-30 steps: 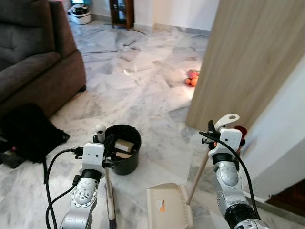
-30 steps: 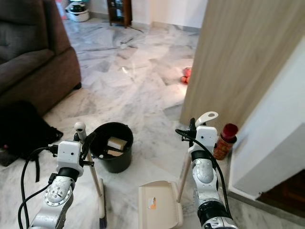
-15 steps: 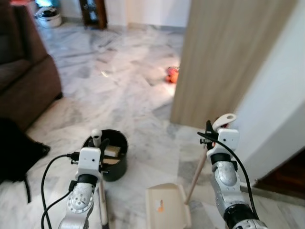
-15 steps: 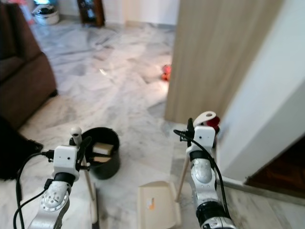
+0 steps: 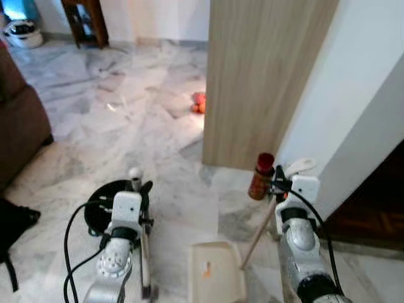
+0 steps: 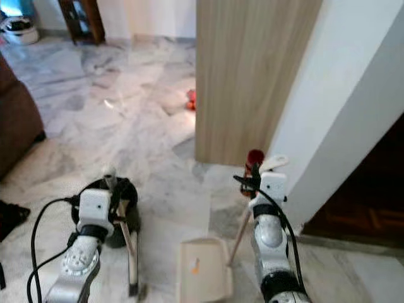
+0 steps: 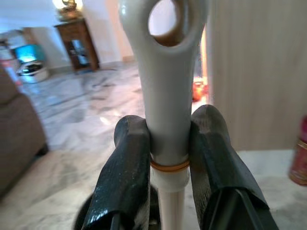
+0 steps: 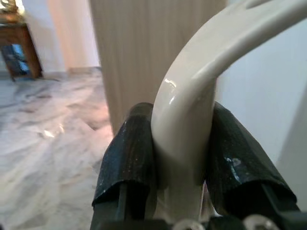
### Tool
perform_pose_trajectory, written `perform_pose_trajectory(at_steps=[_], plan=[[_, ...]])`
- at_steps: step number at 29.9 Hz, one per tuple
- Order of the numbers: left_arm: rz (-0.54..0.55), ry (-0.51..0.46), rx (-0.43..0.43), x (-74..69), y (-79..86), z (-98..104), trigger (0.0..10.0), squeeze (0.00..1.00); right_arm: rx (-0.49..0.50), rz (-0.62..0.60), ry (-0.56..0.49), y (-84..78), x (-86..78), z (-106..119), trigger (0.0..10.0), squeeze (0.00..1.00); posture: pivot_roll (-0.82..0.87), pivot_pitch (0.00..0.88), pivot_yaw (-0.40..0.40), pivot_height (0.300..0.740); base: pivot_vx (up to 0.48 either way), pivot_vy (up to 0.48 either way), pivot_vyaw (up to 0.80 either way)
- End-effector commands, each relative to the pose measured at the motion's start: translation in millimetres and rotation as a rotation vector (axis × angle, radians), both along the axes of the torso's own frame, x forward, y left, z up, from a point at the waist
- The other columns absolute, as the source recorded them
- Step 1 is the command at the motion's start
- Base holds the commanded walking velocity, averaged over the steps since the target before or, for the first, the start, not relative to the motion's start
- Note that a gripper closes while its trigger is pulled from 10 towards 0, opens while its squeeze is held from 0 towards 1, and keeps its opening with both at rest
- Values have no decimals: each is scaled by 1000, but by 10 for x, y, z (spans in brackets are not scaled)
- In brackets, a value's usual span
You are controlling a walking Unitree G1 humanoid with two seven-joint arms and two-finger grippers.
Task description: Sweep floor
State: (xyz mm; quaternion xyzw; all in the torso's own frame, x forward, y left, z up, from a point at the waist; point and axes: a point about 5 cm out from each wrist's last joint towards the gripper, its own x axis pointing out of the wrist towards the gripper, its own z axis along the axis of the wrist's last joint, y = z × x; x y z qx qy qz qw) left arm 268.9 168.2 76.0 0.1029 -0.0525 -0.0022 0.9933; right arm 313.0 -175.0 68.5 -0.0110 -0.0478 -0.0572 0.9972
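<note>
Panning right since a second ago onto fresh marble floor (image 5: 158,126) in the eye views, with left gripper (image 7: 165,143) pinching broom handle (image 7: 165,86) and right gripper (image 8: 182,143) clamping dustpan handle (image 8: 192,96), dustpan (image 5: 216,281) resting ahead.

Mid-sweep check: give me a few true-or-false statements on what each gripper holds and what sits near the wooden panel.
1. The left gripper is shut on the broom handle. True.
2. The right gripper is open and holds nothing. False: it is shut on the dustpan handle.
3. A red bottle stands by the wooden panel. True.
4. The dustpan hangs above the black bucket. False: it sits on the floor, apart from the bucket.
</note>
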Motion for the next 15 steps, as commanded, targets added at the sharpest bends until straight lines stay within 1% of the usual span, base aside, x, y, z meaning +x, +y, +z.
perform_pose_trajectory(at_steps=[1,7,8,15], plan=[[10,-34,29,9,48,66,10000,0,-15,5,-41,-1,57,107,10000,0,112,0,-4,740,0,0,0],[13,-37,34,12,49,64,10000,0,-18,15,-43,22,63,110,10000,0,111,0,-7,740,0,0,0],[13,-37,36,13,45,64,10000,0,-21,21,-44,28,66,113,10000,0,112,0,-9,740,0,0,-800],[6,-38,36,12,30,59,10000,0,-23,22,-48,27,74,126,10000,0,113,0,-9,740,0,-244,-800]])
